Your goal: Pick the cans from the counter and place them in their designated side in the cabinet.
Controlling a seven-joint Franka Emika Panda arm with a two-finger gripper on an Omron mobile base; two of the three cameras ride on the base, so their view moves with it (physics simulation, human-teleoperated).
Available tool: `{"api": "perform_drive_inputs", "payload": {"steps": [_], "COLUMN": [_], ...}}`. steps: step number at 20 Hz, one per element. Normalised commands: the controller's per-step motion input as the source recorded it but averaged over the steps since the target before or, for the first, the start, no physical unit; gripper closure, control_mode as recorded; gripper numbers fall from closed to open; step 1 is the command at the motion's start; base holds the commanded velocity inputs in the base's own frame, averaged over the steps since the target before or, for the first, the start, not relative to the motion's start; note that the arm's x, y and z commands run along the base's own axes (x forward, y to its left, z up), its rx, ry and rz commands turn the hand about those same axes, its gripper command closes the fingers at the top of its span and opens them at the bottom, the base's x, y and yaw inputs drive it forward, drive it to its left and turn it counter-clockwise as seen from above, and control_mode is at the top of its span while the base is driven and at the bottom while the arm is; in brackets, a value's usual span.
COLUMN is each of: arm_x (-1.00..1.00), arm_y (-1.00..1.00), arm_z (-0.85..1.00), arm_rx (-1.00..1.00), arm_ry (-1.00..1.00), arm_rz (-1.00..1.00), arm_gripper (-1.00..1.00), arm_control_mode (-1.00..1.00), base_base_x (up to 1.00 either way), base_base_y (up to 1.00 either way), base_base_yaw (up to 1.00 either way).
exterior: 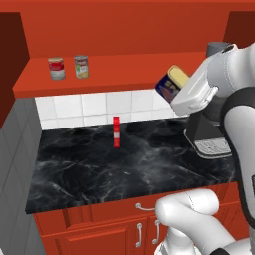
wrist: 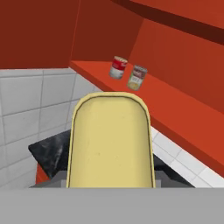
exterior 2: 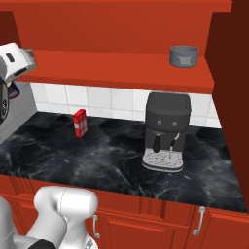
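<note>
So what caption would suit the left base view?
Gripper lifts the blue rectangular tin toward the red shelf holding two round cans.

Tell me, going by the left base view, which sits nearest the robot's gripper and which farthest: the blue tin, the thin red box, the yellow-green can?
1. Blue tin: held in the gripper, up by the shelf.
2. Thin red box: standing on the counter, lower left of the gripper.
3. Yellow-green can: far left on the cabinet shelf, beside the red-and-white can.

Two cans (exterior: 68, 67) side by side on cabinet shelf (exterior: 124, 69).
</note>
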Motion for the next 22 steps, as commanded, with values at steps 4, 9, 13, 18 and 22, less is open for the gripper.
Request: {"api": "perform_drive_inputs", "payload": {"steps": [4,9,13,18,22], "arm_x": [0.18,0.21,0.22,0.22,0.21], "arm_y": [0.20,0.08,0.01,0.06,0.10], "arm_z": [0.00,0.00,0.00,0.00,0.00], "arm_rx": [0.00,0.00,0.00,0.00,0.00], "arm_ry": [-0.03,-0.02,0.00,0.00,0.00], "arm_rz": [0.02,0.03,0.04,0.03,0.02], "arm_gripper": [1.00,1.00,1.00,1.00,1.00], "arm_control_mode": [-1.00,-1.00,-1.00,-1.00,-1.00], "base_base_x": [0.00,0.00,0.00,0.00,0.00], "base_base_y": [0.00,0.00,0.00,0.00,0.00], "base_base_yaw": [0.00,0.00,0.00,0.00,0.00]}}
